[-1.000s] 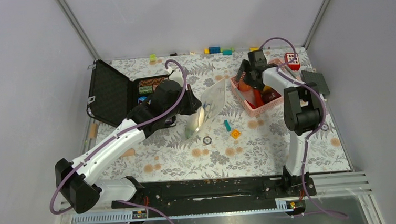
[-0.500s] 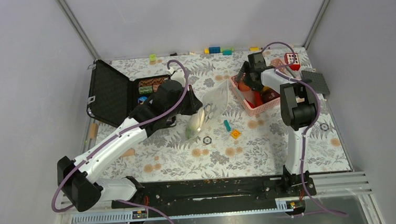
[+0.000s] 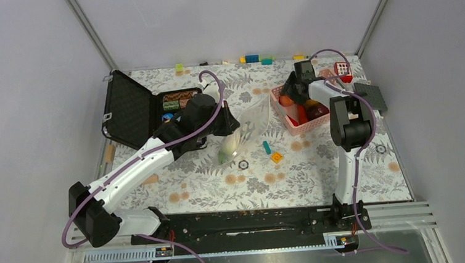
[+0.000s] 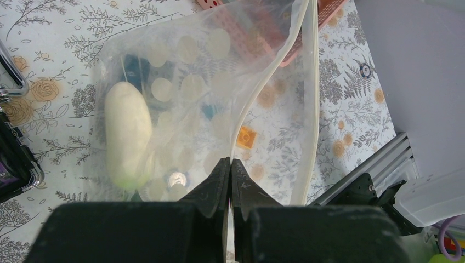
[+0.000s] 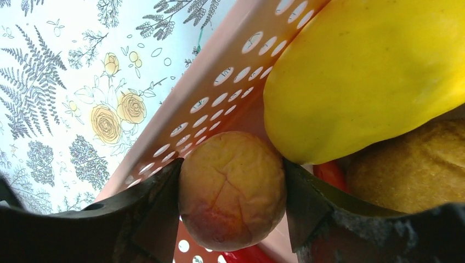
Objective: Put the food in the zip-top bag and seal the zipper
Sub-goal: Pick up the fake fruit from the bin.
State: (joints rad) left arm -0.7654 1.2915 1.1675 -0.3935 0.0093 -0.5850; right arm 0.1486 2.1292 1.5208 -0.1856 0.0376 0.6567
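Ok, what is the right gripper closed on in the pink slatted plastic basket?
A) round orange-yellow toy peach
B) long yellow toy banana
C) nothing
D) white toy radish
A: in the right wrist view the fingers of the right gripper press both sides of the round orange-yellow toy peach beside the pink slatted plastic basket wall; the white toy radish lies inside the clear zip-top bag.

Plain grey walls (image 3: pixel 222 21) and slanted aluminium posts (image 3: pixel 90 30) enclosed a table (image 3: pixel 210 195) covered in floral-print cloth under even light.
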